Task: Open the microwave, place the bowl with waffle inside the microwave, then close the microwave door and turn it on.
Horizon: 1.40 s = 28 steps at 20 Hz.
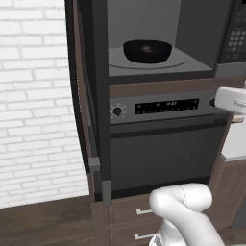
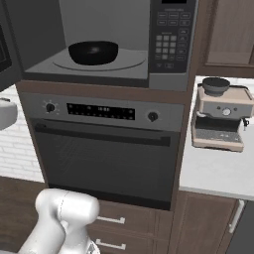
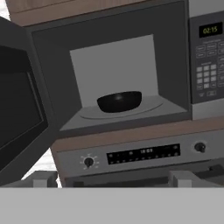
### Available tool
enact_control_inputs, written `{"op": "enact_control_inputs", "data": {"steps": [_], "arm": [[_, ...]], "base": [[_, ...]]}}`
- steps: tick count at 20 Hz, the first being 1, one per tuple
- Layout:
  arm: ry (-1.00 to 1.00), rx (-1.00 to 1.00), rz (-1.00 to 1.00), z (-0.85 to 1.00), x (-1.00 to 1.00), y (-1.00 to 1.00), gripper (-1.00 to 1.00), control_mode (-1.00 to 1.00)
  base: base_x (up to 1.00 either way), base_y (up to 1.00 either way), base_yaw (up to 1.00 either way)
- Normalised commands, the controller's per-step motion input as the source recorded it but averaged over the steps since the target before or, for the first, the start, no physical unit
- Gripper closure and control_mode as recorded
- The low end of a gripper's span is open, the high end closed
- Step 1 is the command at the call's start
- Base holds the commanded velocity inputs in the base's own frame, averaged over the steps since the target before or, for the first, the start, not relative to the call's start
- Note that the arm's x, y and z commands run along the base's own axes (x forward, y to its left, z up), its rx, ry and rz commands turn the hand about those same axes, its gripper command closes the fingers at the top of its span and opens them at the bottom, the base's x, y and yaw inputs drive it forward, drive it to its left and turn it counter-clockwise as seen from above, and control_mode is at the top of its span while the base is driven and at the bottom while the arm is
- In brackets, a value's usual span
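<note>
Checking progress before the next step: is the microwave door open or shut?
Open: the microwave door swings left, baring the bowl.

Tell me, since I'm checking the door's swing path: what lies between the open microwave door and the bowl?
Nothing: in the hand view, bare cavity floor and turntable separate the microwave door from the bowl.

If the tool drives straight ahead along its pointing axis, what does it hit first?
Probably the open microwave cavity: the hand view centres on the bowl on the turntable. Open door hangs left. Depth unclear.

White arm (image 2: 64,218) raised from base, elbow bent, jaws spread wide, holding nothing
</note>
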Motion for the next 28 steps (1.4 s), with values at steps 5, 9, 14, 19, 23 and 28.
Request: {"op": "enact_control_inputs", "data": {"steps": [5,9,14,19,23,28], "arm": [[-0.1,-0.01,0.0,-0.24,0.0,0.0,-1.0,-1.0],[-0.08,0.0,0.0,-0.06,0.0,0.02,-1.0,-1.0],[-0.01,0.0,0.0,0.0,0.0,0.1,-1.0,-1.0],[-0.03,0.0,-0.01,0.0,0.0,0.25,-1.0,-1.0],[-0.02,0.0,0.0,0.0,-0.12,0.28,-1.0,-1.0],[-0.13,0.0,0.0,0.0,-0.27,0.4,-1.0,-1.0]], "base": [[0.0,0.0,0.0],[0.0,0.0,0.0],[0.0,0.0,0.0],[0.0,0.0,0.0],[0.0,0.0,0.0],[0.0,0.0,0.0]]}}
